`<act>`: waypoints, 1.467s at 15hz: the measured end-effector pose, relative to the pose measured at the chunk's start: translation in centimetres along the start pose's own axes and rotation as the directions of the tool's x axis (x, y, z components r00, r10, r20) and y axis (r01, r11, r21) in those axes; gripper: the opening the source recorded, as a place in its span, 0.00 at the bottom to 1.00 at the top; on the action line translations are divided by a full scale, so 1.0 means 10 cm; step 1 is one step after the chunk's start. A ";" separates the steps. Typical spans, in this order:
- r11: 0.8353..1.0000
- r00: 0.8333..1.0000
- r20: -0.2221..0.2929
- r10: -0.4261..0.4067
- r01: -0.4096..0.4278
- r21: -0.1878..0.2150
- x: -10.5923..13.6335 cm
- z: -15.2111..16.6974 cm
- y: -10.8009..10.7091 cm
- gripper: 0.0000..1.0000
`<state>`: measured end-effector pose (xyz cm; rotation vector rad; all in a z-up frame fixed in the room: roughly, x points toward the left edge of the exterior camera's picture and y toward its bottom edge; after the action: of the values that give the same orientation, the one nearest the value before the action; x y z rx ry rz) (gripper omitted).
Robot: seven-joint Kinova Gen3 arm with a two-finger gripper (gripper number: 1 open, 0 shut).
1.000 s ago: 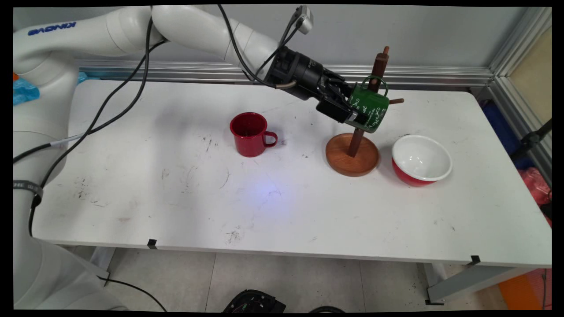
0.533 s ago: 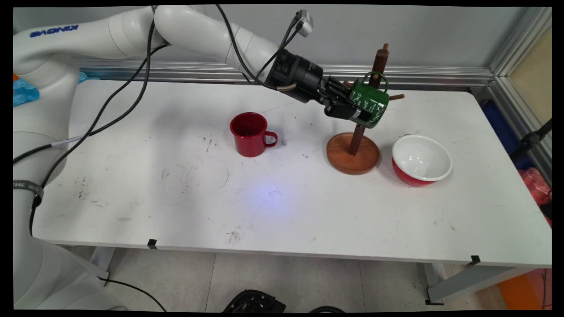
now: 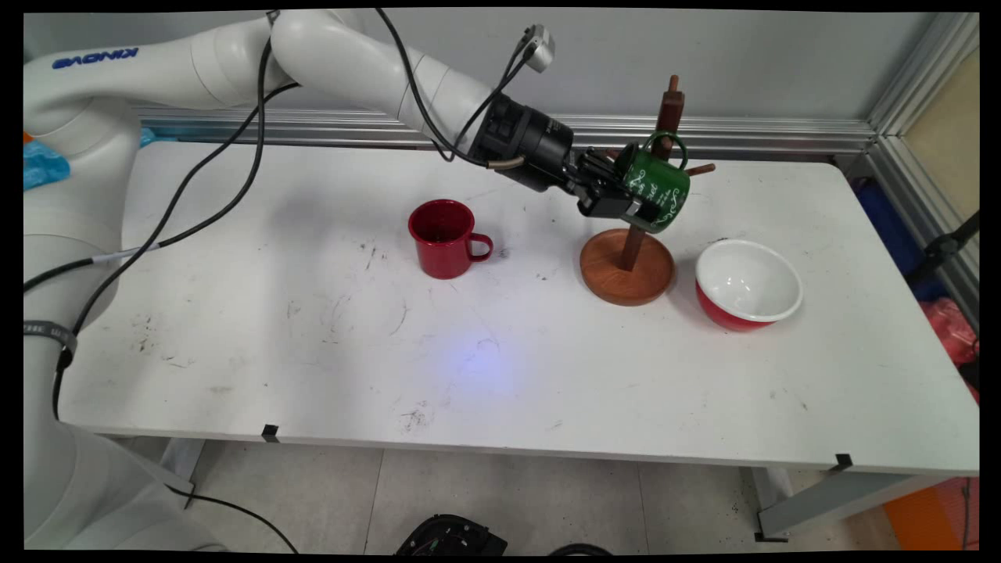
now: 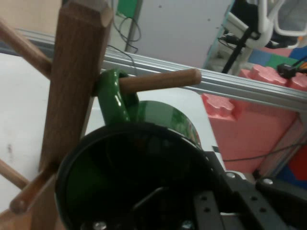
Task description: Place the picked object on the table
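A green mug with white lettering lies tipped on its side against the wooden mug tree, whose round base rests on the table. My gripper is shut on the mug's rim, one finger inside the cup. In the hand view the green mug fills the lower half, and its handle is looped over a peg next to the mug tree's post.
A red mug stands left of the tree, handle pointing right. A red bowl with a white inside sits just right of the base. Black cables hang from the arm over the table's left part.
The gripper shifted a little and closed on the green mug. The tree's post now leans less to the right than before.
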<state>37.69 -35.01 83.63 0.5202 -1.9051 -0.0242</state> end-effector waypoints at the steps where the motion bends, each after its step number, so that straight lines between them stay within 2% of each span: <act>1: 1.000 1.000 0.000 0.003 -0.003 -0.008 0.00 0.00 0.03 0.00; 8: 0.998 0.999 -0.005 0.042 -0.042 -0.054 0.10 -0.04 0.23 0.00; 17: 0.992 0.996 -0.009 0.093 -0.094 -0.080 0.22 -0.15 0.43 0.00; 22: 0.989 0.991 0.018 0.130 -0.129 -0.076 0.23 -0.30 0.61 0.00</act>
<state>37.58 -29.70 88.44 0.3462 -1.9494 -0.0169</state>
